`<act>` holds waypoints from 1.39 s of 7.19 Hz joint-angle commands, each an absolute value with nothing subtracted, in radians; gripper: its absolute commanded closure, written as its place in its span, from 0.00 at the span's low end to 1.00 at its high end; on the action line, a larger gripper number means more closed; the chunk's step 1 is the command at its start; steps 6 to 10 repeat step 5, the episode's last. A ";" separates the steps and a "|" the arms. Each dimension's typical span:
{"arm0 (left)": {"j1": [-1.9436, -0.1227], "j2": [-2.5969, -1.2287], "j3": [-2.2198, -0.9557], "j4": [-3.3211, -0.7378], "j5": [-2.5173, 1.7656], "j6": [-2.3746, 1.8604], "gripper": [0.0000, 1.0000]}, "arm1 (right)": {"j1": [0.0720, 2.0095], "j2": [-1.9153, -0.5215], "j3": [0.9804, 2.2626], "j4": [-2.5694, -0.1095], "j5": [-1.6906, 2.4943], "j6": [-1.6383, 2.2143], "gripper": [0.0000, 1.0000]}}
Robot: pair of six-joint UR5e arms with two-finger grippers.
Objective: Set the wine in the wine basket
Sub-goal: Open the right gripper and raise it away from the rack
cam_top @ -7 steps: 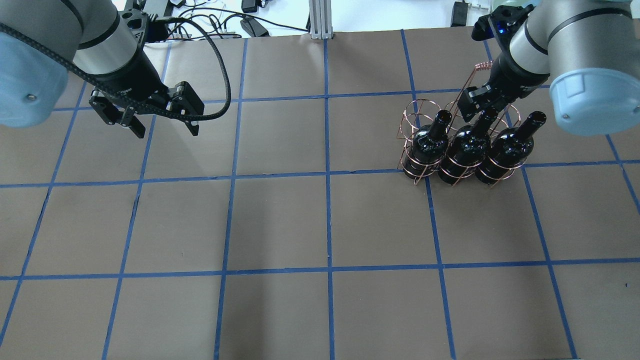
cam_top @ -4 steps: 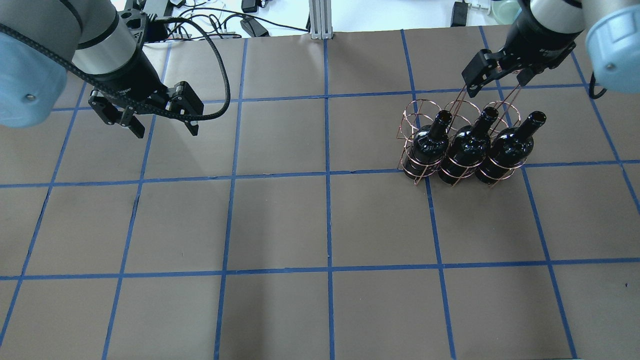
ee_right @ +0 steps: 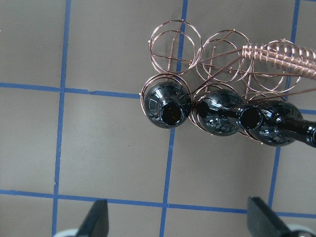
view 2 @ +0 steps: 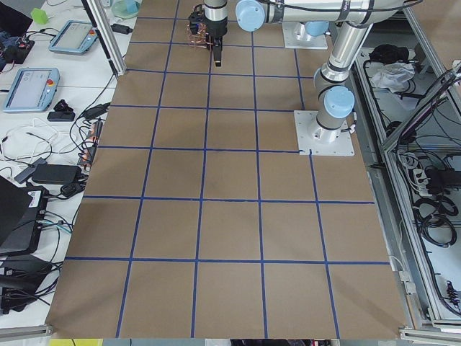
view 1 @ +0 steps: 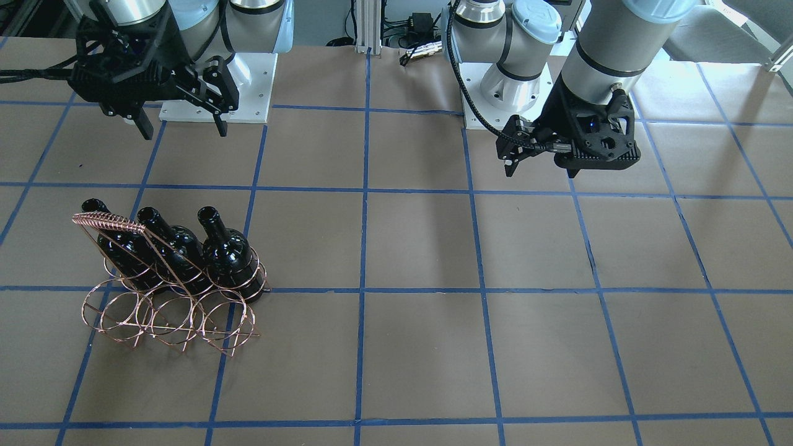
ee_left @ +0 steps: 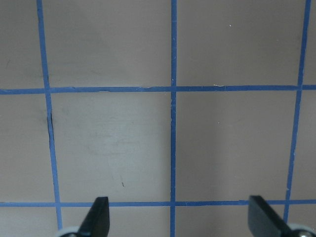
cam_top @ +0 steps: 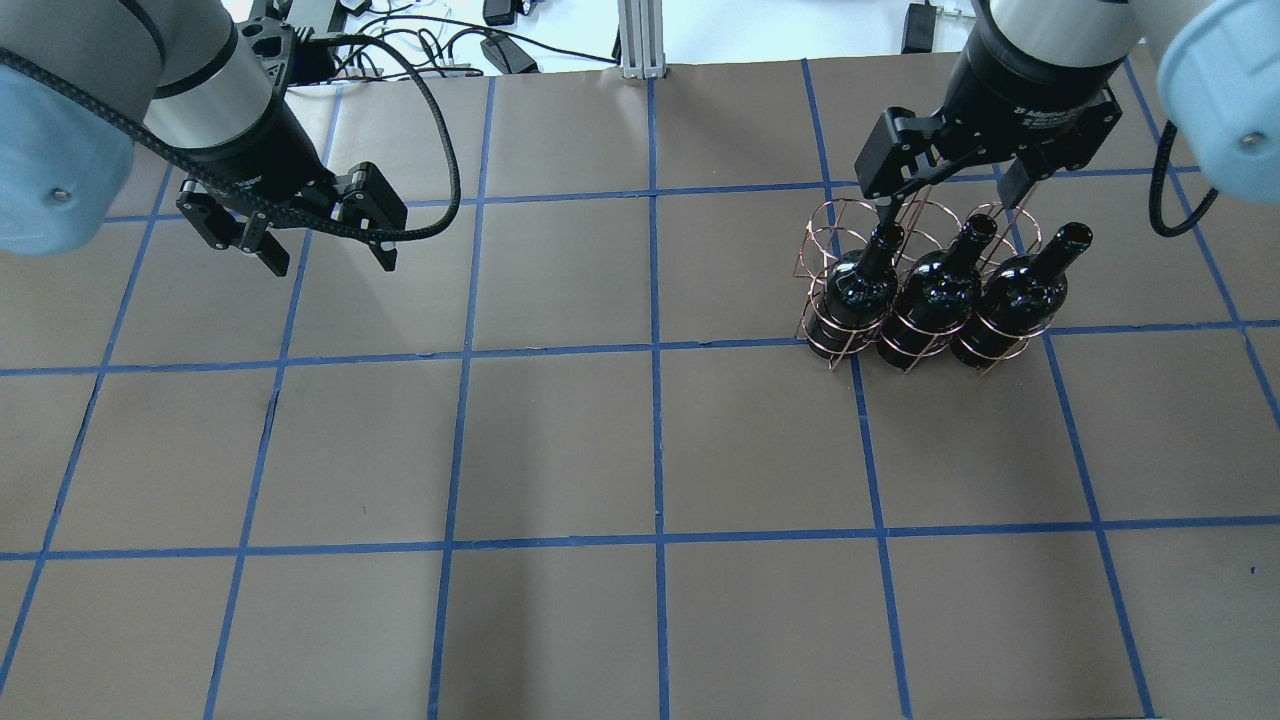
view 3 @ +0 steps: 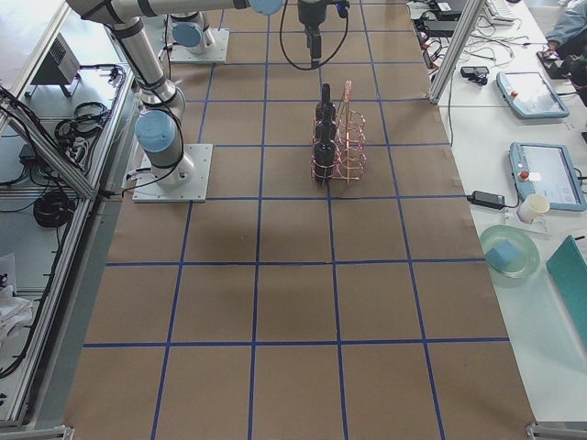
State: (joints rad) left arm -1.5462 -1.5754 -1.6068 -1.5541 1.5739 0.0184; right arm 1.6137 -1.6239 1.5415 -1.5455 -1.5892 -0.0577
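Empty and wide open above the wine basket (view 1: 108, 221) on the worktop's (cam_top: 640, 450) right side, the right gripper (view 1: 185, 127) should lift straight clear.

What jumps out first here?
Three glossy black wine bottles fill the robot-side row of the copper wire basket on the robot's right; its far row is empty. The right claw hangs open above it, and the left claw is open over the blue-gridded table.
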 commanded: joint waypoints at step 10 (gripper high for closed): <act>-1.546 -1.575 -1.606 -1.552 1.574 0.018 0.00 | 1.611 -1.624 1.543 -1.529 -1.598 -0.084 0.00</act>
